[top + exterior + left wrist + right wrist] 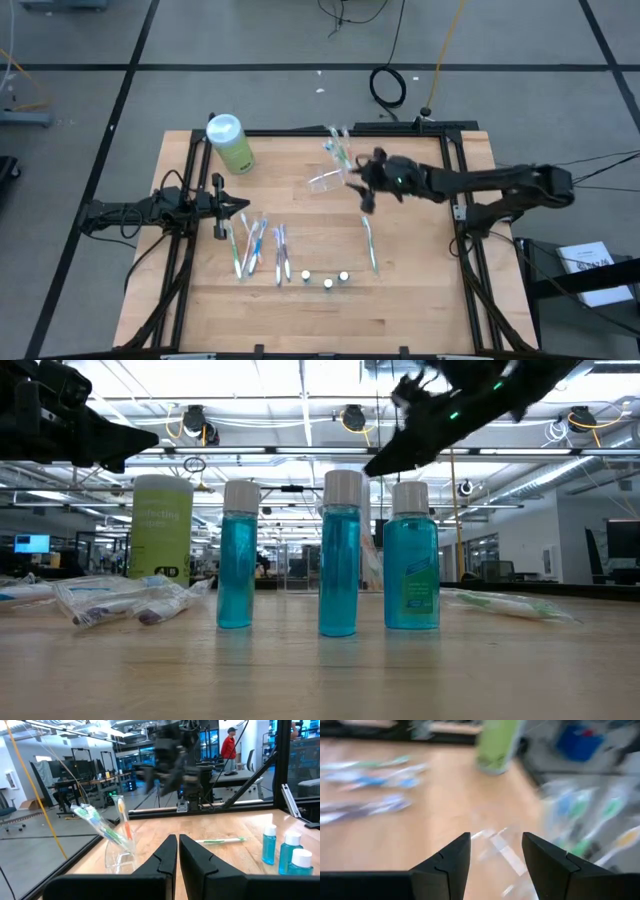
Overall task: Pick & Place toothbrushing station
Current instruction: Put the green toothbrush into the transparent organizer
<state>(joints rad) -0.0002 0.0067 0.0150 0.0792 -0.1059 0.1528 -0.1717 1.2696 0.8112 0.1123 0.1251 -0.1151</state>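
— Where is your right pincer (358, 186), and how do the fingers stand?

— Mine hangs above the far middle of the tabletop (420, 275), fingers spread with a clear gap and nothing between them. Through my wrist camera everything past the fingers (449, 860) is smeared.

— And the toothbrushing station?

— The toothbrushing station (327, 181) sits just beside my fingertips, towards the left arm. From above it is only a faint clear outline. The left wrist view shows it better: a see-through holder (119, 859) on the wood with toothbrushes (102, 826) leaning out of it. I cannot tell which compartments they stand in, nor whether I touch the holder; probably not.

— Your left pincer?

— My left pincer (218, 208) waits at the left side, fingers pressed together, near the loose wrapped toothbrushes (250, 247).

— Anything else?

— Three small blue bottles (338, 553) stand in a row near the front edge and partly hide the holder from the low camera. The green bottle (230, 143) stands at the far left corner. One toothbrush (369, 245) lies alone, nearer my side.
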